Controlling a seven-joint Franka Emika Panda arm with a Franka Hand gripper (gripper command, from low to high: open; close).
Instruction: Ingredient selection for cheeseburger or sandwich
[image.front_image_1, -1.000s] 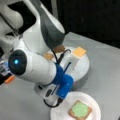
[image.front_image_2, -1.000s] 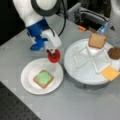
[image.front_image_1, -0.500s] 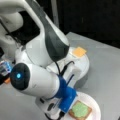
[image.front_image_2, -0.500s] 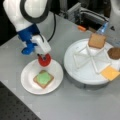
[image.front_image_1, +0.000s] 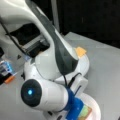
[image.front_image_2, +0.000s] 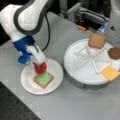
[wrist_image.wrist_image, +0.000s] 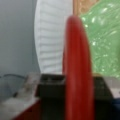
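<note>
In a front view, the small white plate (image.front_image_2: 27, 81) sits on the grey bench (image.front_image_2: 75, 105) and is the landmark here. The hand (image.front_image_2: 39, 67) hangs right over this plate, closed on a red disc (image.front_image_2: 40, 68) that stands up on its edge. Just under the red disc, in the middle of the plate, lies a brown toast square (image.front_image_2: 37, 81) with a green disc (image.front_image_2: 44, 78) flat on top of it; the red disc is at the green disc's back edge, and I cannot tell if they touch. The wrist view shows the same thing up close: the red disc (wrist_image.wrist_image: 77, 70) stands upright between the dark fingers (wrist_image.wrist_image: 50, 85), with the green disc (wrist_image.wrist_image: 105, 37) behind it and the plate's ridged rim (wrist_image.wrist_image: 50, 37) beside it. To the right of the small plate stands a big round white tray (image.front_image_2: 75, 75) with dividers. In the tray, at the back, a second toast square (image.front_image_2: 96, 40) leans up. Farther right sits a dark brown round piece (image.front_image_2: 114, 53), and in front of it lies a yellow-orange cheese square (image.front_image_2: 110, 73). In a front view, the arm (image.front_image_1: 55, 50) hides most of the plate; only the plate's rim (image.front_image_1: 96, 107) and a bit of green (image.front_image_1: 85, 111) peek out beside the blue part of the hand (image.front_image_1: 75, 110).
</note>
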